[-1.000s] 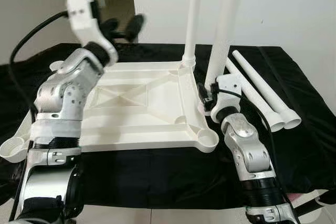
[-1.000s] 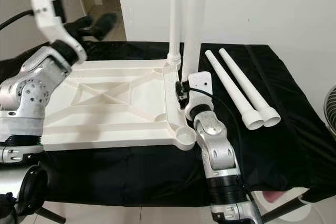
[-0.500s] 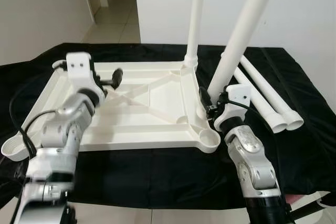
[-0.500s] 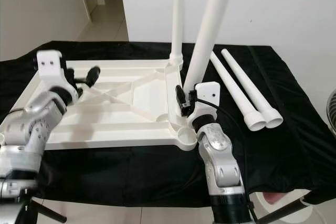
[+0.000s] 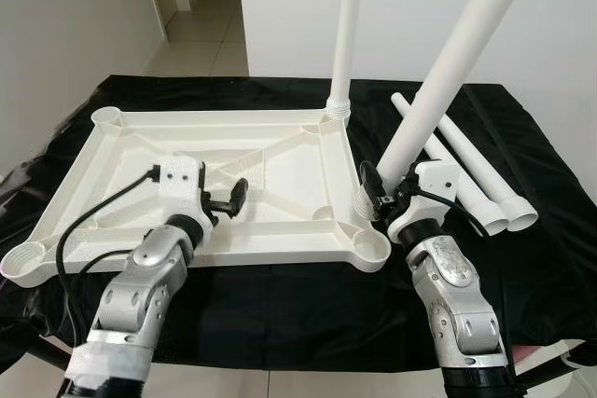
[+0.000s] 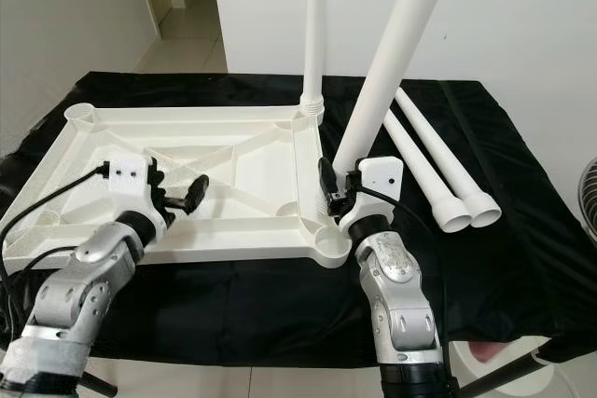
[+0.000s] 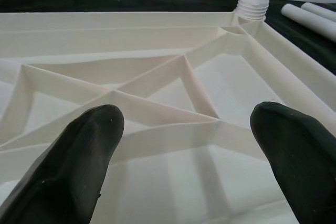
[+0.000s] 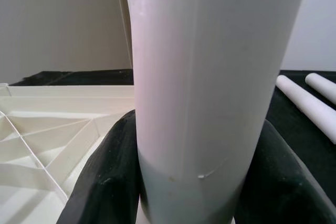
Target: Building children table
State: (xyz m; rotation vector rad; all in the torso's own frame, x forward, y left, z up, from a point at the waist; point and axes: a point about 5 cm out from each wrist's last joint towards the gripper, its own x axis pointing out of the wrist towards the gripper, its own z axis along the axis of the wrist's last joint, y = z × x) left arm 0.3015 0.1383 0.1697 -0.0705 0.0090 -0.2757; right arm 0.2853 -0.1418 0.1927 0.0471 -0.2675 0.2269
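A white plastic table top (image 5: 121, 151) lies upside down on a black cloth, ribs up. One white leg (image 5: 343, 34) stands upright in its far right corner socket. My right gripper (image 5: 371, 195) is shut on a second white leg (image 5: 448, 62), which leans to the right with its foot beside the near right corner socket (image 5: 368, 247). In the right wrist view that leg (image 8: 205, 77) sits between both black fingers (image 8: 107, 182). My left gripper (image 5: 235, 197) hovers open low over the table top's ribs (image 7: 157, 114), empty.
Two loose white legs (image 5: 485, 184) lie side by side on the black cloth (image 5: 280, 314) to the right of the table top. A white wall stands behind; a doorway and tiled floor (image 5: 201, 34) show at the far left.
My left arm has come down from high at the far left to just over the ribs, nearer me. The held leg has tilted further to the right.
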